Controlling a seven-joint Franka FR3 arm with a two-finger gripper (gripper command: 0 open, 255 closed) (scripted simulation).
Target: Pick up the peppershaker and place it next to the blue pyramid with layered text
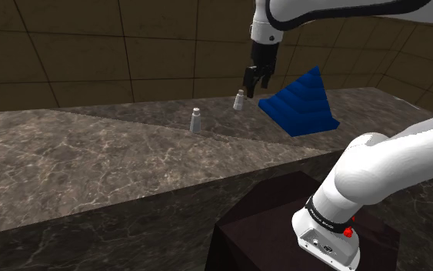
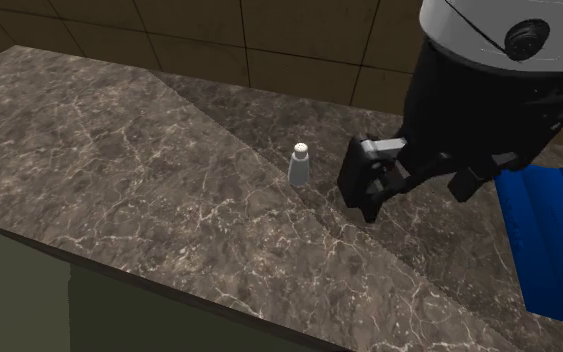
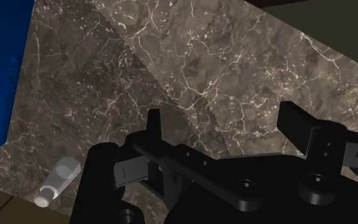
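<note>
Your gripper [image 1: 254, 87] hangs empty, fingers apart; one shaker [image 1: 239, 100] stands near the blue pyramid [image 1: 303, 104], a second shaker [image 1: 196, 119] farther off; which holds pepper you cannot tell, so placement may remain.

shoulder: behind stand [image 1: 261, 231], facing wall [image 1: 91, 54] | second exterior: close, above counter [image 2: 119, 150] | wrist: looking down | shared: counter, blue pyramid [image 1: 303, 104]

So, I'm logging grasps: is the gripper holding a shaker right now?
No: the gripper is open over the marble countertop, and the white shaker sits beside it, untouched.
</note>
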